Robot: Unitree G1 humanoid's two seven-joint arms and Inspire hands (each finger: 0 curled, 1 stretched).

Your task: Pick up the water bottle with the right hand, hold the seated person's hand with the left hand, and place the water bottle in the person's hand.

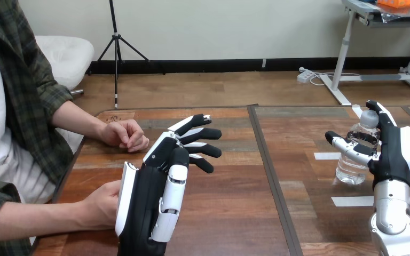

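Water bottle (351, 172) stands between thumb and straight fingers of right hand (392, 154), ungrasped; left hand (149, 192) spread.

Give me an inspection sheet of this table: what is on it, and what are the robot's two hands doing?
Surface: wooden table, dark seam down its middle.
Job's things: water bottle upright on the table at the right; person's nearer hand at the left edge.
Clutter: white tape strips by the bottle.
Hands: left hand open, fingers straight, beside the person's nearer hand; right hand against the bottle, grip unclear.
Cables: white cable with a power strip on the floor behind the table.
Surroundings: a person sits at the left, farther hand resting on the table.
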